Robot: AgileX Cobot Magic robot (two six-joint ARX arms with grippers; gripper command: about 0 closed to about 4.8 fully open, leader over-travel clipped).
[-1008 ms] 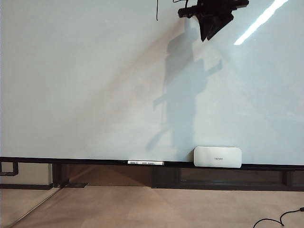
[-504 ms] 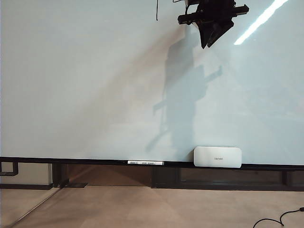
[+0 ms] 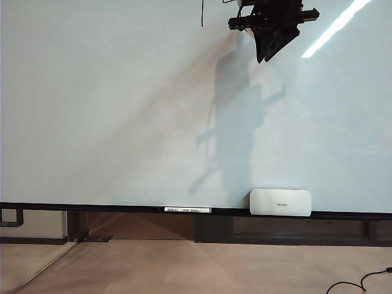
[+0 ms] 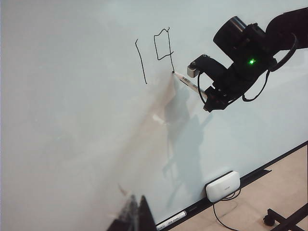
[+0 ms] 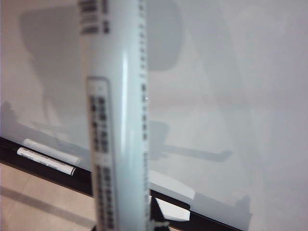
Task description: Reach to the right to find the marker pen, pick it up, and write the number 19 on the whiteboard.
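Right gripper (image 4: 208, 98) high against the whiteboard (image 3: 110, 110), clamped narrow on the marker pen (image 4: 186, 81); pen tip touching the board at the foot of the 9's tail. Number 19 (image 4: 155, 53) drawn in thin black strokes near the top of the board. Left gripper (image 4: 132, 219) low at the edge of its own view, well apart from the writing; jaws shut, holding nothing. White eraser (image 3: 280, 202) and a second pen (image 3: 187, 210) resting on the lower frame.

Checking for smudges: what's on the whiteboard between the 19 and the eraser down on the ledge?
Left wrist view: bare whiteboard between the 19 and the eraser, only shadow.
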